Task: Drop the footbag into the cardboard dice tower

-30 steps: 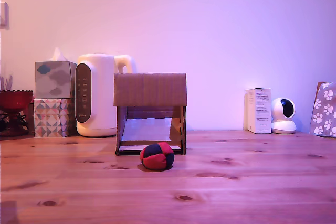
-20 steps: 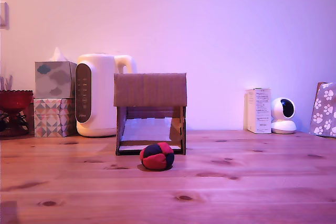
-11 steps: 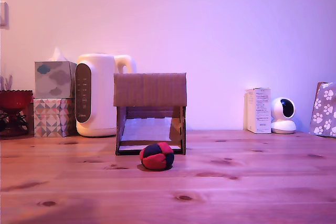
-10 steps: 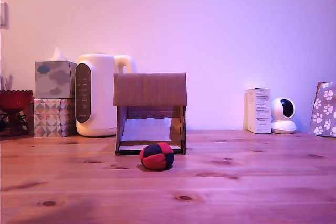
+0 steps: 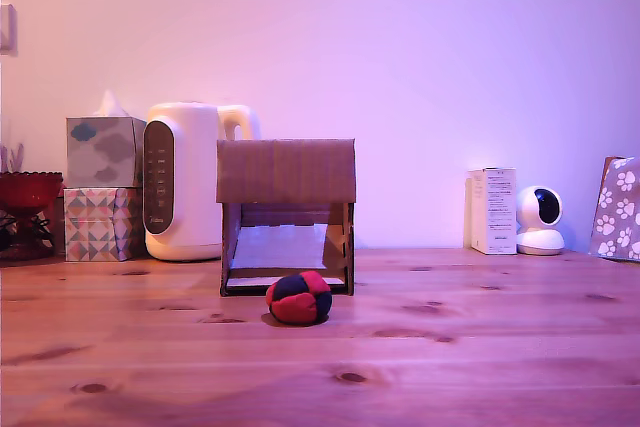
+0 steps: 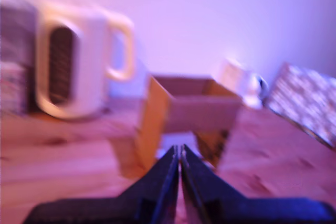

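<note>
On a knotty wooden table (image 5: 450,347) before a plain wall (image 5: 450,67), the claw (image 6: 180,153) is pressed together.

no readable text, box print illegible

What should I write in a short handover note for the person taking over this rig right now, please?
Gripper: fingers shut together, empty, seen only in the blurred wrist view, pointing toward the cardboard dice tower.
Footbag: lying on the wooden table, just in front of the tower's lower front opening, untouched.
Tower: upright between the white kettle and the small white box.
Done: nothing yet.
Left: open, grasp the footbag, lift it and drop it into the tower's open top.
</note>
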`<state>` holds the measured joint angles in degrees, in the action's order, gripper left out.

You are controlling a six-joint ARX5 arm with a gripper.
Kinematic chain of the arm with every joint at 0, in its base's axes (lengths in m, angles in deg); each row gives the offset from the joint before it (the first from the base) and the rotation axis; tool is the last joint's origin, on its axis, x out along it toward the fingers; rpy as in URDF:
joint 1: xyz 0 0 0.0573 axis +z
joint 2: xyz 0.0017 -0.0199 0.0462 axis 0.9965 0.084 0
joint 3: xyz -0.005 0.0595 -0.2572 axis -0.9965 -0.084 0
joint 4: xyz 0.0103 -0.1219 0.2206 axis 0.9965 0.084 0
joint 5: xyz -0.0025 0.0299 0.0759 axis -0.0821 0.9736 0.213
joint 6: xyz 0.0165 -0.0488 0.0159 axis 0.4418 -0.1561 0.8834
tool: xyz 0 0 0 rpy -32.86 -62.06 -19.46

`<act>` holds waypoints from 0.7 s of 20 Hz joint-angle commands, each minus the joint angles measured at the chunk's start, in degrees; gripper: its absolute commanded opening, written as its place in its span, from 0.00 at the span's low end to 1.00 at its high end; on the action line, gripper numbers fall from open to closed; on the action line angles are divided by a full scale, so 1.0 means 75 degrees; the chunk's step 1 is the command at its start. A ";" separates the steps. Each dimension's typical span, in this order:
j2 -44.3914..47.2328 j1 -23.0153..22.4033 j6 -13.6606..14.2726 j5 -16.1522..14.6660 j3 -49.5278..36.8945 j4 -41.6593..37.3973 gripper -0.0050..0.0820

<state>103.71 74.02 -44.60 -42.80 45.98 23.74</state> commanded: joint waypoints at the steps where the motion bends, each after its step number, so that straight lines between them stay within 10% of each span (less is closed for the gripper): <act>1: 0.0405 -0.0268 -0.0009 -0.0015 0.0003 -0.0437 0.03; 14: 0.5205 -0.2294 0.0274 0.0207 0.0268 -0.3197 0.03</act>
<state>142.05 57.02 -43.22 -41.27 46.77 1.03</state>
